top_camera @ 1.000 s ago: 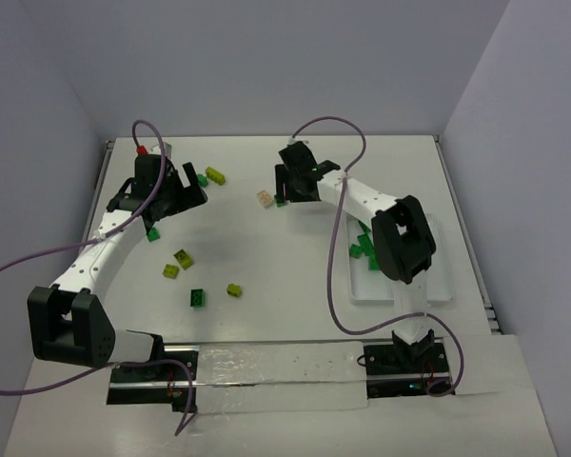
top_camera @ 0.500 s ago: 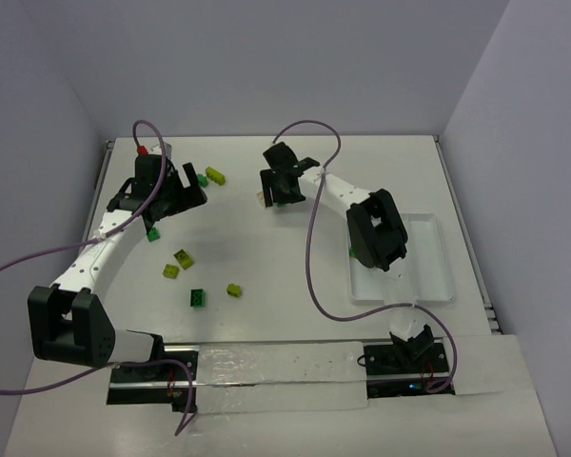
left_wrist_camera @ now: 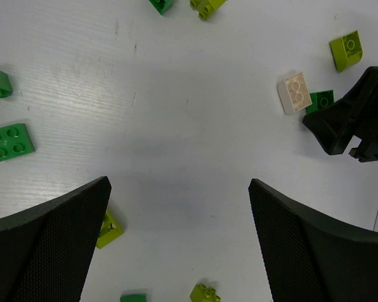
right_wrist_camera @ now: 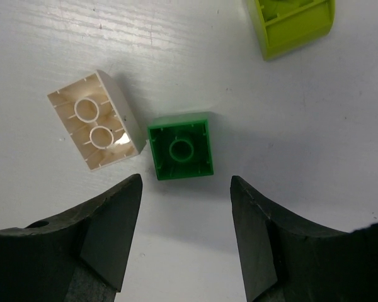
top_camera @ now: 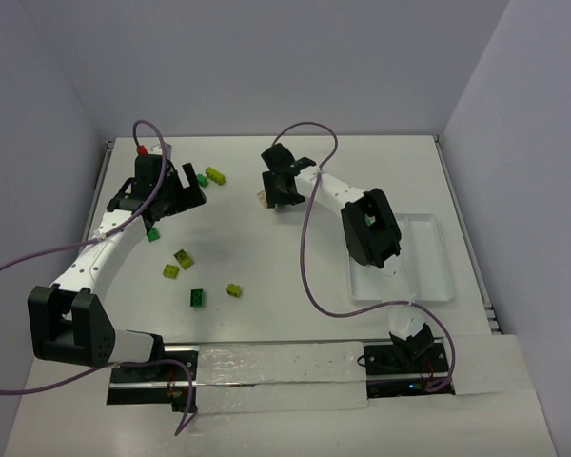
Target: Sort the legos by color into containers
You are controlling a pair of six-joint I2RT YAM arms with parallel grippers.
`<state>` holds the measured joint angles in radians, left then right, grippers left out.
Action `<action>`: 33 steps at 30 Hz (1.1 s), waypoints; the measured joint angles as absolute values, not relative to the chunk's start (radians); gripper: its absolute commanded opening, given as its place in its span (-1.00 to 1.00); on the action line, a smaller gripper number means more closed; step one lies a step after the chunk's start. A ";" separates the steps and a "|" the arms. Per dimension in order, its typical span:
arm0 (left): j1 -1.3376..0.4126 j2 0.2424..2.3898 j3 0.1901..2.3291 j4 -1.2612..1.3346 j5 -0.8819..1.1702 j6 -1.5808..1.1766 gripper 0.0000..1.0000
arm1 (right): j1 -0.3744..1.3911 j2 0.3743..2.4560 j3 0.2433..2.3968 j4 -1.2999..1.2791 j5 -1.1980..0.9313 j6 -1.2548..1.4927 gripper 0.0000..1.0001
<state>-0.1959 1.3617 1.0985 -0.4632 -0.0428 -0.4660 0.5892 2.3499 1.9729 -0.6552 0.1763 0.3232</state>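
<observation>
Right wrist view: R gripper (right_wrist_camera: 184,192) is released, jaws apart w/ nothing btwn them. A small dark green square plastic brick (right_wrist_camera: 180,153) lies studs-down on the white table (right_wrist_camera: 63,38) just past the fingertips, lined up w/ the gap. A pale peach six-stud brick (right_wrist_camera: 97,121), also inverted, sits at its 10 o'clock, nearly touching; a yellow-green brick (right_wrist_camera: 293,22) is at 1 o'clock, apart. Top view: that gripper is at approx 12 o'clock of table centre, the shallow white plastic tray (top_camera: 433,267) at 4 o'clock, R arm's link over its left part. L gripper (left_wrist_camera: 178,189), at 10 o'clock, gapes wide, holding nothing; loose green and yellow-green bricks (top_camera: 199,298) scatter from 10 to 7 o'clock.
</observation>
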 measured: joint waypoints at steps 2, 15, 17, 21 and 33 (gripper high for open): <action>-0.196 1.362 1.098 -0.463 -0.044 -0.466 0.99 | 0.586 2.375 2.004 -0.656 0.177 0.323 0.27; -0.196 1.372 1.098 -0.467 -0.046 -0.466 0.99 | 0.585 2.417 2.042 -0.639 0.200 0.316 -0.34; -0.196 1.372 1.098 -0.468 -0.046 -0.466 0.99 | 0.585 2.383 1.977 -0.596 0.198 0.318 -0.39; -0.196 1.372 1.098 -0.468 -0.045 -0.466 0.99 | 0.585 2.227 1.737 -0.515 0.195 0.335 -0.39; -0.196 1.375 1.102 -0.468 -0.042 -0.476 0.99 | 0.572 1.561 1.132 -0.346 0.249 0.446 -0.39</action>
<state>-0.1959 1.3746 1.1019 -0.4685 -0.0420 -0.4760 0.5718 1.5608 1.1323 -0.3462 0.2492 0.4463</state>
